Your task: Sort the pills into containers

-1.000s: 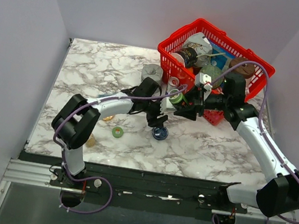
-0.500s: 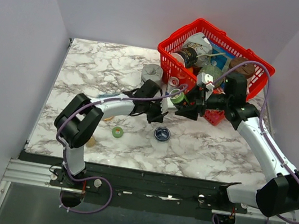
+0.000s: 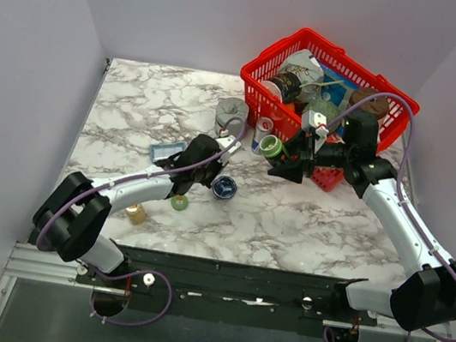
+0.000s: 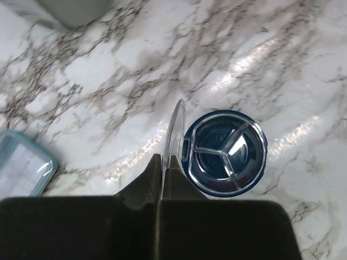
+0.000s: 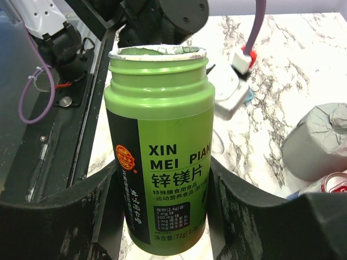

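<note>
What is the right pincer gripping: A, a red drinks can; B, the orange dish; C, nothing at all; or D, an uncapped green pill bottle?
D: the right wrist view shows the right pincer with a finger on either side of the green pill bottle, whose mouth has no cap on it.

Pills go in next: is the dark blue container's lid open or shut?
Open: the clear lid stands on edge beside the dark blue container, pinched by the left gripper, baring three compartments.
</note>
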You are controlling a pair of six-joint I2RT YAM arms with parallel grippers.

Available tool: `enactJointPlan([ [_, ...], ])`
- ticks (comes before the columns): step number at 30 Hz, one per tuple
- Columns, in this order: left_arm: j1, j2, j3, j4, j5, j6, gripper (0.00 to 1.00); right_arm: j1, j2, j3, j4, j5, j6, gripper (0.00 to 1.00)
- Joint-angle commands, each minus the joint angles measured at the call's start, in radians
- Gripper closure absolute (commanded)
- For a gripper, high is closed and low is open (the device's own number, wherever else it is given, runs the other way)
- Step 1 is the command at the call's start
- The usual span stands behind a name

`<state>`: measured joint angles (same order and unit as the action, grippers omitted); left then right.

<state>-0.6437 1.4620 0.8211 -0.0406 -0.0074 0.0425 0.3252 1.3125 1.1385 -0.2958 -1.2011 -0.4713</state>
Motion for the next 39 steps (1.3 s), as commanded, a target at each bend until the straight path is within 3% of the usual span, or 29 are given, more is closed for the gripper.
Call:
enactJointPlan([
  [1,-0.005,-0.009,-0.039,0.059,-0.218,-0.131,1.0,-0.008,-0.012,-0.006,0.015,-0.046,0.0,0.89],
  [14,0.012,0.064,0.026,0.015,-0.351,-0.243,1.0,-0.008,-0.004,-0.013,0.023,-0.04,0.005,0.89],
  [24,0.013,0.038,0.0,0.01,-0.358,-0.291,0.51,-0.008,-0.001,-0.013,0.023,-0.038,0.007,0.89],
  [30,0.013,-0.061,0.001,-0.036,-0.33,-0.331,0.37,-0.008,0.002,-0.013,0.023,-0.026,0.0,0.89],
  [32,0.015,-0.147,0.0,-0.07,-0.309,-0.348,0.25,-0.008,0.002,-0.014,0.018,-0.015,-0.012,0.89],
  [35,0.015,-0.305,-0.019,-0.1,-0.238,-0.369,0.08,-0.008,0.007,-0.014,0.007,0.001,-0.026,0.89],
  [39,0.071,-0.515,-0.101,0.013,0.175,-0.371,0.01,-0.006,0.022,-0.01,0.004,-0.006,-0.024,0.89],
])
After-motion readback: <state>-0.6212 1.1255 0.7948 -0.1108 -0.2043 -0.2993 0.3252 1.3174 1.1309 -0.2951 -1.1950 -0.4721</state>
